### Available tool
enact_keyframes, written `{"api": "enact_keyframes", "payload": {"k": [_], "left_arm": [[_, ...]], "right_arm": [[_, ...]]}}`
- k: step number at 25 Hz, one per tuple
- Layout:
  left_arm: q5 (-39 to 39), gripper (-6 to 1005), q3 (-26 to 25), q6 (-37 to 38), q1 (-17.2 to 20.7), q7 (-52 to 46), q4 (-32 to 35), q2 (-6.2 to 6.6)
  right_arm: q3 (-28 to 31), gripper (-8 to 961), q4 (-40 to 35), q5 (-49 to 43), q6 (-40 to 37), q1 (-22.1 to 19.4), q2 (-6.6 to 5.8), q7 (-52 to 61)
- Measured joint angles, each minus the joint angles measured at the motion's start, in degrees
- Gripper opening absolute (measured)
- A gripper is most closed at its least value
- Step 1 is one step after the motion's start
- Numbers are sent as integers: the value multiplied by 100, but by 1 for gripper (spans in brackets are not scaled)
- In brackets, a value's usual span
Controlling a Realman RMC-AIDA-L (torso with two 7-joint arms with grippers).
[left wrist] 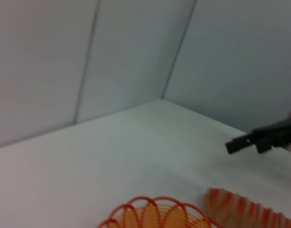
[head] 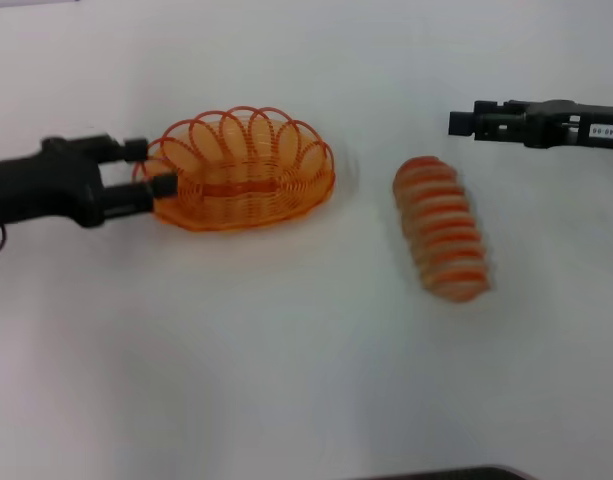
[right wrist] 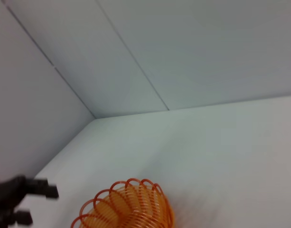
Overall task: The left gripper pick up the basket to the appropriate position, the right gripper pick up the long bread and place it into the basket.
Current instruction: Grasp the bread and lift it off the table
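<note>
The orange wire basket stands on the white table, left of the middle. My left gripper is open, with both fingers in the air by the basket's left rim. It also shows in the right wrist view, fingers apart, beside the basket. The long bread, tan with orange-red stripes, lies on the table right of the basket, apart from it. My right gripper hovers beyond the bread at the upper right, not touching it. The left wrist view shows the basket rim, the bread and the right gripper.
White walls enclose the table at the back and sides. A dark edge shows at the table's front.
</note>
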Motion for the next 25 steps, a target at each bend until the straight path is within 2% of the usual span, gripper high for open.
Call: {"api": "enact_keyframes", "payload": {"k": [6,9,11,15,19,25], "left_arm": [[64,657,0,-52,62,210,-95,-59],[69,657,-1,-132,78,218,-106,-69],[71,656,-1,-164,82,236,-129,-72],[74,656,-2,-184,87,339,-196,-78],[74,656,0,-208,94,439,-259,-91],[74,655,42,-134,99,478,-275,-92]], "right_arm": [[-526,825,-556,-110,-371,187,-178,1320],[-745,825,-1036,-582,-675,432,-280,2318],[-763,825,-1342,-1088,-962,666,-295,2988],[-773,825,-1637,-1995,-1331,1166,-243,4032],[-925,824,-1647,-2776,-1383,1614,-115,4712],[-1637,824,-1557,-3233,-1126,2067,87,5348]]}}
